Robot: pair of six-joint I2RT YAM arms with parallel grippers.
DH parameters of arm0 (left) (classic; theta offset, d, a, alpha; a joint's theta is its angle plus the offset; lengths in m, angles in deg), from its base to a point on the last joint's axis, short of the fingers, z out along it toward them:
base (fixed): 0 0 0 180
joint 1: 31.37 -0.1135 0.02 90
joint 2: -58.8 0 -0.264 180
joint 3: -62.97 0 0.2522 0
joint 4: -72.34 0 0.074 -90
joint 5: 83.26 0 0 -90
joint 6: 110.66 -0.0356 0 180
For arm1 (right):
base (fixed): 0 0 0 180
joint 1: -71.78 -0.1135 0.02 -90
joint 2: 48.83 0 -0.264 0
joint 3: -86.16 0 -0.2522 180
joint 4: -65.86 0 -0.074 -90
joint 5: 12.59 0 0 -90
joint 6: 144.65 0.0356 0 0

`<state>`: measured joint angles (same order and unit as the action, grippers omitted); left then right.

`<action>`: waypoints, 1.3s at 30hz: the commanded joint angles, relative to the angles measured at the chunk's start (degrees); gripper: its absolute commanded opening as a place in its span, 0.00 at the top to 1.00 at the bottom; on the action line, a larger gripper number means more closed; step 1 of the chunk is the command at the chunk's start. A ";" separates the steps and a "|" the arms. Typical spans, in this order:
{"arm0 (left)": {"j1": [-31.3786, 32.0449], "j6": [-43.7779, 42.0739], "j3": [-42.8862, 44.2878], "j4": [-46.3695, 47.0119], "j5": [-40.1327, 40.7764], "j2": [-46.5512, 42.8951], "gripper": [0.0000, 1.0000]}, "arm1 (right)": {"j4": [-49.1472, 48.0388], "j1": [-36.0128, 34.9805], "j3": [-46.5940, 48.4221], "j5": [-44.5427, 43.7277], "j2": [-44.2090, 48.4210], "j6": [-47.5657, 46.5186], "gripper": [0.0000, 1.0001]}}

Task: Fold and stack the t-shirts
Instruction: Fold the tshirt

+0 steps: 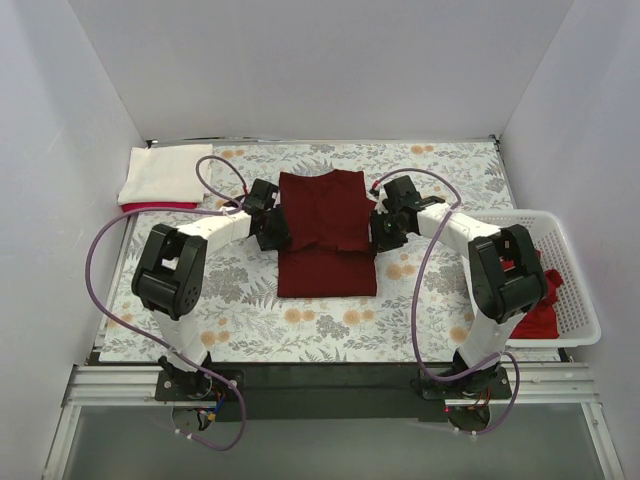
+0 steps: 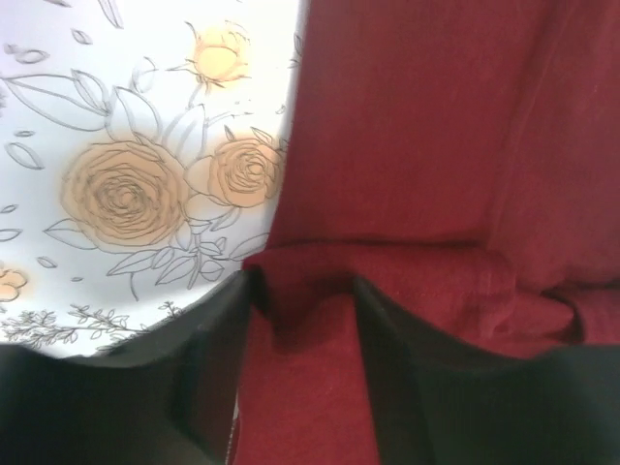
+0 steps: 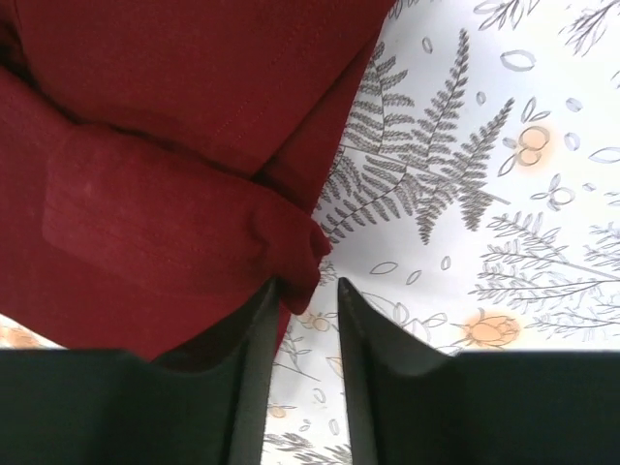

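Cloth of the dark maroon t-shirt (image 1: 325, 215) sits loosely between the fingers of our left pincer (image 2: 302, 281). Our right pincer (image 3: 307, 286), narrowly apart, touches its edge.

Bright even overhead light, left wrist view overexposed, perhaps slightly blurred

A: Anything lost from above?
B: Left of the maroon t-shirt (image 1: 325, 235), a red shirt (image 1: 158, 206) shows only an edge under the cream one (image 1: 165, 172). Right of it, the right arm (image 1: 500, 270) covers part of a crumpled shirt (image 1: 540, 318) in the basket (image 1: 572, 268).
A: Left gripper (image 2: 302, 286)?
B: Cloth between its fingers; grip unclear.
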<state>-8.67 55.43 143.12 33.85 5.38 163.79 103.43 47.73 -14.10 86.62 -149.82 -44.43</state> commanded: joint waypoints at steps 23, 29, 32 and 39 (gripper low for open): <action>16.50 4.15 -15.76 2.75 9.01 -15.78 0.81 | -16.25 -12.07 -3.05 2.65 1.69 0.95 0.73; 16.85 4.68 -18.49 3.55 8.05 -14.47 0.81 | -16.25 -11.11 3.71 -2.26 -5.25 -0.64 0.72; 16.94 5.12 -19.98 4.07 8.04 -14.46 0.81 | -16.25 -8.39 7.58 -5.16 -8.24 0.06 0.72; 16.94 5.73 -21.04 4.25 8.04 -16.48 0.78 | -21.08 -4.51 11.46 0.53 -8.09 3.76 0.66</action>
<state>7.76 60.57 123.86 38.92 13.77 148.58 86.47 43.31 -4.77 83.91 -159.96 -41.31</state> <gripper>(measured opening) 0.212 0.328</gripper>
